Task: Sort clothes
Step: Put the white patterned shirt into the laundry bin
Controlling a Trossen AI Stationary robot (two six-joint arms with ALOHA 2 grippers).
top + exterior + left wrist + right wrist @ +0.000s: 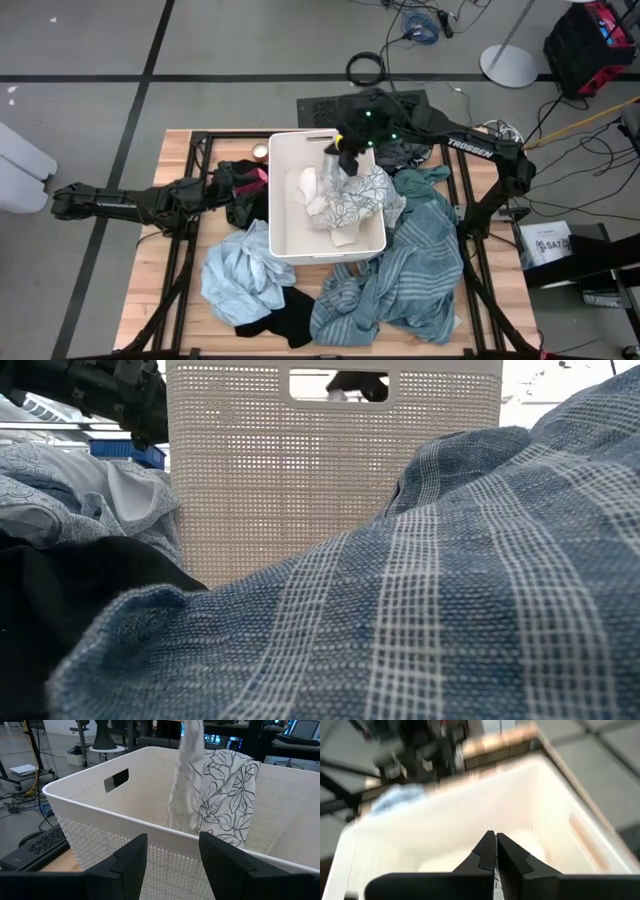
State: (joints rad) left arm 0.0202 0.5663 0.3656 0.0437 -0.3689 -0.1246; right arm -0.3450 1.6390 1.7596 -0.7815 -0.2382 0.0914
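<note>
Wooden bench [150, 290] carries everything. At nine o'clock the left gripper [243, 192] hovers beside the white bin [283, 205], its fingers [129, 865] spread apart and holding nothing. Near it, at seven o'clock, the light blue garment [240, 275] sits crumpled, with black cloth [290, 322] just below. In the middle, the white patterned garment [355, 200] drapes over the bin's right wall. Above it, at twelve o'clock, the right gripper [348, 150] hangs with fingers pinched together, seemingly on a strip of pale fabric [187, 775], though that view is blurred. At four o'clock sprawls the large teal-grey striped garment [410, 275]. All are soft, limp and light; pinching a raised fold should work best.
</note>
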